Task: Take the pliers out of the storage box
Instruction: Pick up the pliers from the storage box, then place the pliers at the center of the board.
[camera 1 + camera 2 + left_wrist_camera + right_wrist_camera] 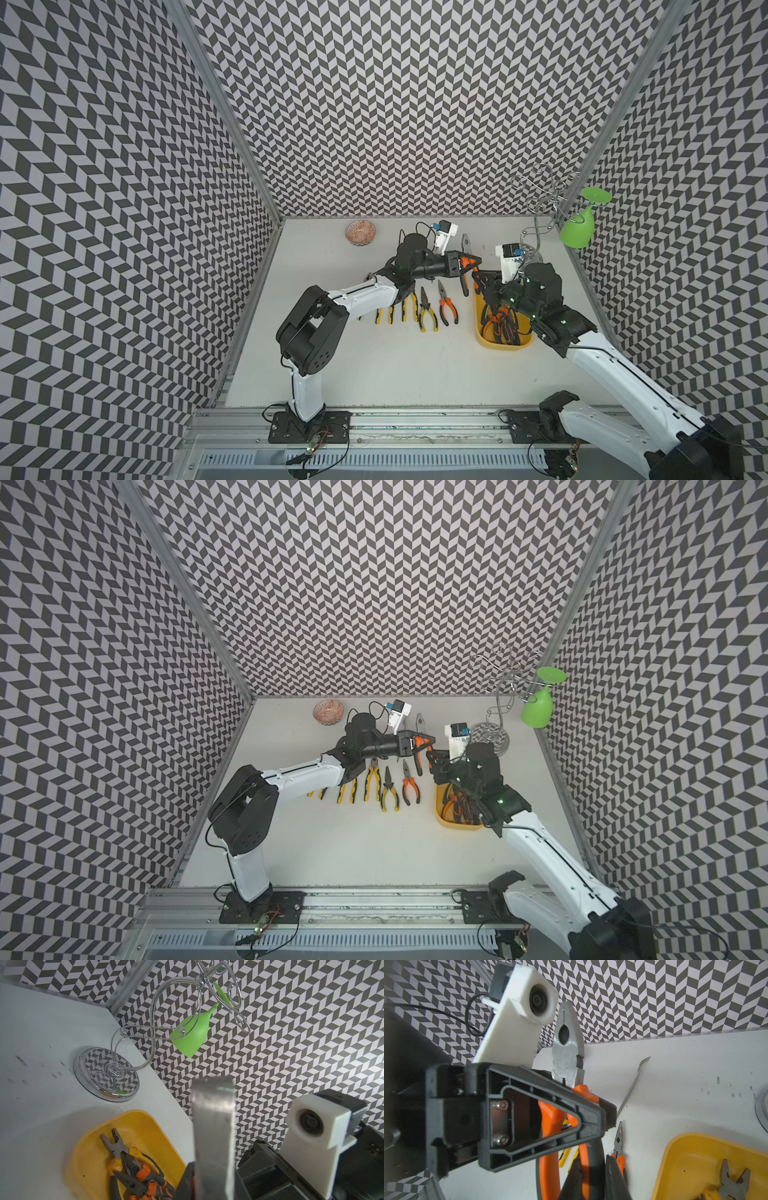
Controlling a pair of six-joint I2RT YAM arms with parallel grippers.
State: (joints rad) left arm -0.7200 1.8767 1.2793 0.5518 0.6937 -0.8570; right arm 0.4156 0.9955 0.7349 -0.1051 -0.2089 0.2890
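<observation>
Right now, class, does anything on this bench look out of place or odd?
Yes. One orange-handled pliers is up in mid-air, clamped by both the left gripper and the right gripper at once. Also, a thin metal fork lies on the table, odd company for hand tools.

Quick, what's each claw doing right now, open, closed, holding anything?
Left claw: closed on the orange-handled pliers, just below the head.
Right claw: closed on the same pliers, lower on the handles.
</observation>
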